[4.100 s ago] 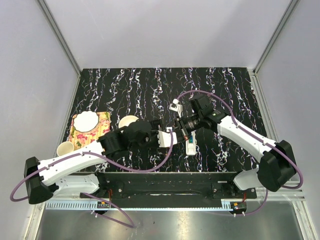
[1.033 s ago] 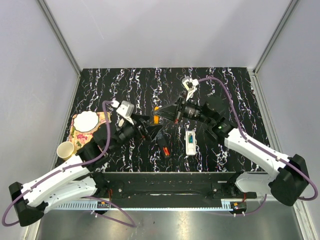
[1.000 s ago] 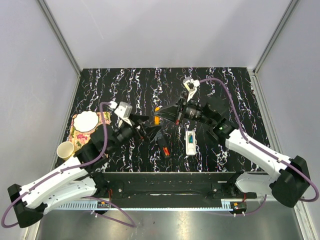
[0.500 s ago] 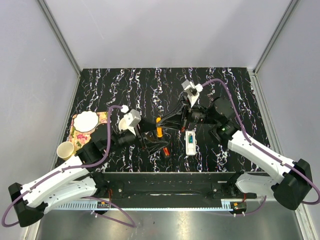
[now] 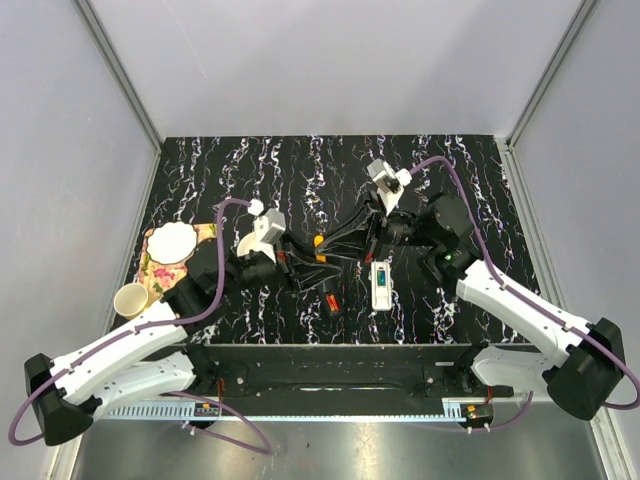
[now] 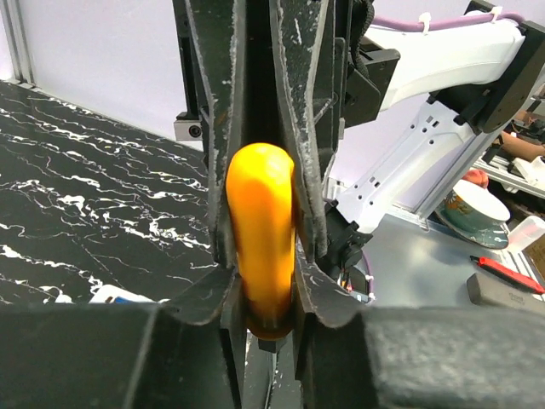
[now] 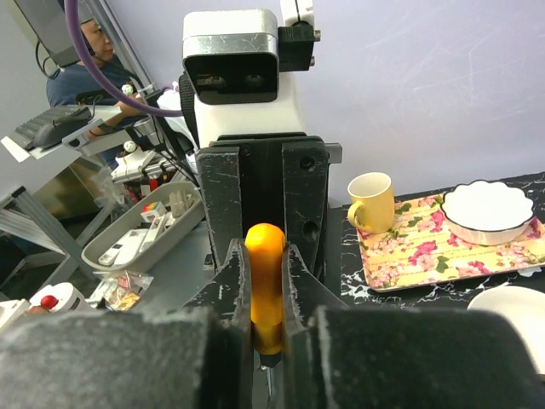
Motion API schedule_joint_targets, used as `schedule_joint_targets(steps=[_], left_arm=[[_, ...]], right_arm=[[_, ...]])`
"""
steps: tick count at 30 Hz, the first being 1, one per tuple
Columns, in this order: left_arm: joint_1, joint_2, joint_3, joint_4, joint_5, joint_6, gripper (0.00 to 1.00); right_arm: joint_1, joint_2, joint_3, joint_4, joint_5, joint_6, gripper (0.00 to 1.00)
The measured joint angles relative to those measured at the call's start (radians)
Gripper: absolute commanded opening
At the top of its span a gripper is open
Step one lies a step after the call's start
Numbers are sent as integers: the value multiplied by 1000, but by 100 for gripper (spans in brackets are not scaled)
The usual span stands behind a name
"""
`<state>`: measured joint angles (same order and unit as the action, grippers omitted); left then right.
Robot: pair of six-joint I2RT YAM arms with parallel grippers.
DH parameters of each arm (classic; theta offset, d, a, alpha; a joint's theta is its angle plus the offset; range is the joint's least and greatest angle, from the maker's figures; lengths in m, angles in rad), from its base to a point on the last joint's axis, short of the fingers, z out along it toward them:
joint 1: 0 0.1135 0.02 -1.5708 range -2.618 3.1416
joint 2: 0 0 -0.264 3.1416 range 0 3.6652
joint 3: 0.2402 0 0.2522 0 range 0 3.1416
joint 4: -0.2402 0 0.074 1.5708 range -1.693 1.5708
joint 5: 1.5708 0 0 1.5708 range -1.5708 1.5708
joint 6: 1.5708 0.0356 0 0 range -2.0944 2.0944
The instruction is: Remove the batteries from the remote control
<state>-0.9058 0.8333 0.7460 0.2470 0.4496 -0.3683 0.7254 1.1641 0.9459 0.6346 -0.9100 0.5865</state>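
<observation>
1. The left gripper (image 6: 261,281) has its jaws pressed on both sides of the orange stick (image 6: 261,213), with no gap showing in the left wrist view. The right gripper (image 7: 265,290) pinches the same stick from the opposite side, its jaws almost together.
2. So both grippers hold one tool in the air, nose to nose. I judge that this step is a hand-over of the stick. From this moment alone I cannot tell which arm is giving it.
3. To do it well, only one gripper should let go, and only when the other has a firm and centred pinch. Both arms should stay quiet during the release, because any pull or twist can turn the stick in the jaws.
4. The arm that takes the stick should hold it by the thick rounded part, so that the other end is free to work.
5. The remote control (image 5: 381,284) lies flat on the table (image 5: 220,170), just in front of the right gripper and apart from both. A blue-green patch shows in its slot, and I judge it to be the batteries (image 5: 381,291), not yet unloaded.
6. After the release, the stick should go down gently into the slot beside a battery end. A hard push can slide the remote control away.
</observation>
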Motion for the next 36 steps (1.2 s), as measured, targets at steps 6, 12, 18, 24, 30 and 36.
schedule_joint_targets(steps=[6, 12, 18, 24, 30, 36], left_arm=[[1, 21, 7, -12, 5, 11, 0], [2, 27, 30, -95, 30, 48, 0], [3, 26, 50, -121, 83, 71, 0], [3, 32, 51, -125, 139, 73, 0], [5, 47, 52, -127, 169, 72, 0], [8, 46, 52, -129, 166, 73, 0]], right_arm=[[1, -12, 0, -66, 13, -1, 52], [1, -55, 3, -240, 19, -74, 69], [-6, -70, 50, -327, -26, -113, 59], [-6, -47, 61, -299, -71, -84, 48], [-10, -16, 62, -262, -108, -53, 33], [-12, -4, 62, -227, -129, -5, 45]])
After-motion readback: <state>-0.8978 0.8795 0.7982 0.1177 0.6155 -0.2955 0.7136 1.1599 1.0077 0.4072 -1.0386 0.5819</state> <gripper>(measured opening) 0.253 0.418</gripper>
